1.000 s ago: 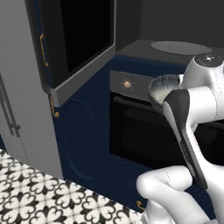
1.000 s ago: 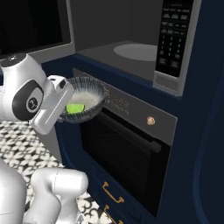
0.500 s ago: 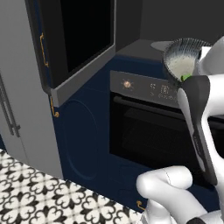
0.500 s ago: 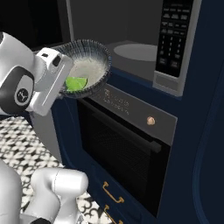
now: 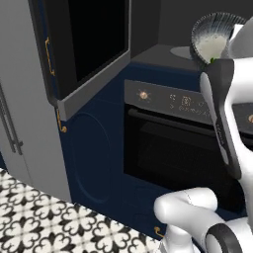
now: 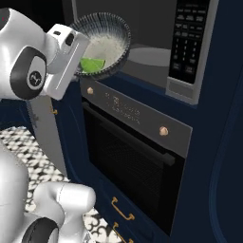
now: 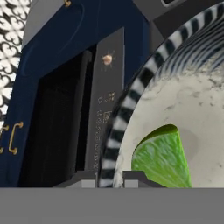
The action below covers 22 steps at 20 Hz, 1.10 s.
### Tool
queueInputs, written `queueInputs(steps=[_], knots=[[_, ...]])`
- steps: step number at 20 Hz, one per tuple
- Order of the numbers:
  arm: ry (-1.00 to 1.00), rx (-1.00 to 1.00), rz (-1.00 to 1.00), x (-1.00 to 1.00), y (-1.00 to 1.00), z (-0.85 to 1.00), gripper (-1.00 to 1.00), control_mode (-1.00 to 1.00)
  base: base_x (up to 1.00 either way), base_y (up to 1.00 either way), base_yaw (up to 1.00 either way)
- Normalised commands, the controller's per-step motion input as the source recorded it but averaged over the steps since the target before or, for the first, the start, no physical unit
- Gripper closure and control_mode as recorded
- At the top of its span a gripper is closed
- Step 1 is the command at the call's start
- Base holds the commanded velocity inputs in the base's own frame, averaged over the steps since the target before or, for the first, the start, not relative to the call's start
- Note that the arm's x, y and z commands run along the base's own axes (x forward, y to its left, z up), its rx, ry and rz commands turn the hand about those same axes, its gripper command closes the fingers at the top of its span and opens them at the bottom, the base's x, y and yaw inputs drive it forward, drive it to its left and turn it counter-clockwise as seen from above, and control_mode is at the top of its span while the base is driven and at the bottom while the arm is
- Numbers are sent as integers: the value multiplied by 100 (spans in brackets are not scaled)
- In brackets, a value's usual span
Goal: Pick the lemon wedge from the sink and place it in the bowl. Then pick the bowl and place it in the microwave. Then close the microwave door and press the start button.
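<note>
The jaws are clamped on the near rim of the bowl [image 6: 102, 45], one finger [image 7: 83, 179] outside and one inside the ribbed wall, as the hand view shows. The bowl is held in the air, tipped so its pale inside faces back toward the arm and its rim stands steeply. The lemon wedge [image 6: 92, 65] lies in the low part of the bowl, its long axis along the rim. Below is the black oven [image 6: 128, 156]; beyond the bowl, the microwave [image 6: 190, 47] with its turntable [image 6: 149, 54]. The microwave door [image 5: 94, 44] stands open at the left.
</note>
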Motion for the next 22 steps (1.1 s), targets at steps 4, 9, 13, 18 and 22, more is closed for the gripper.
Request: queueInputs(steps=[4, 9, 13, 18, 22], knots=[[6, 0, 0, 82, -29, 14, 100, -100, 0, 0, 0], [15, 0, 0, 87, -38, 0, 100, -100, 0, 0, 0], [5, 1, 0, 56, -46, 1, 100, -100, 0, 0, 0], [0, 1, 0, 52, -32, -2, 100, -100, 0, 0, 0], [0, 0, 0, 54, -32, 0, 100, -100, 0, 0, 0]])
